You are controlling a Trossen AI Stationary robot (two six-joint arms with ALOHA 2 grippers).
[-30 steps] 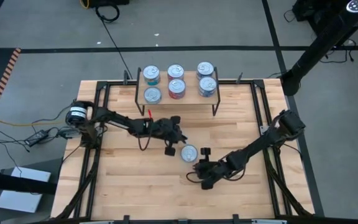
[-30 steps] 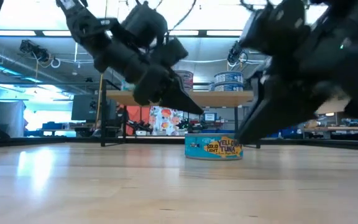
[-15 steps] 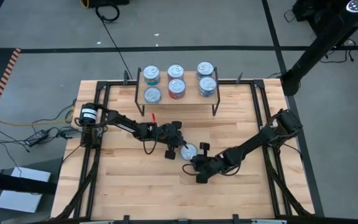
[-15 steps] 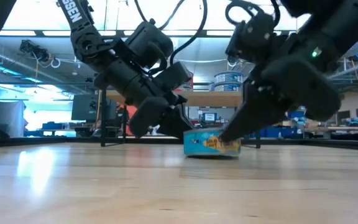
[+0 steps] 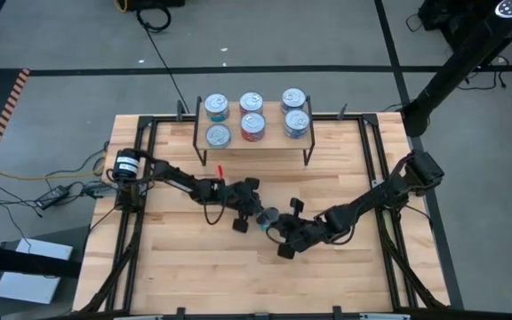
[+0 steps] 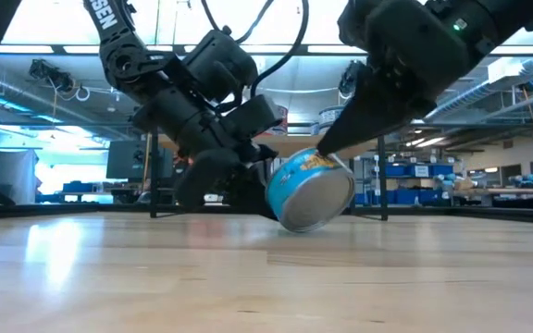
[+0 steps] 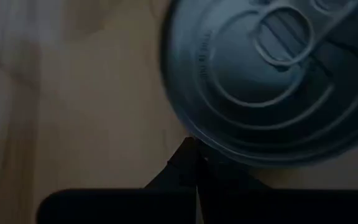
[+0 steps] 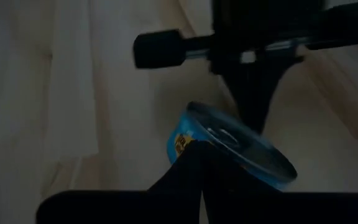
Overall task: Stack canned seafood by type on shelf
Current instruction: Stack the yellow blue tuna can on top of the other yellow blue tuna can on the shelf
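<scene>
Now, on the table, the left gripper has its fingers pressed together, tips against the teal can, gripping nothing. That can is tipped up on its edge between both grippers. Opposite, the right gripper, fingers likewise closed, pinches the can's upper rim.

High cam looks straight down on the whole table; low cam sits level at tabletop; both wrist cams hover close over the same tilted can.
</scene>
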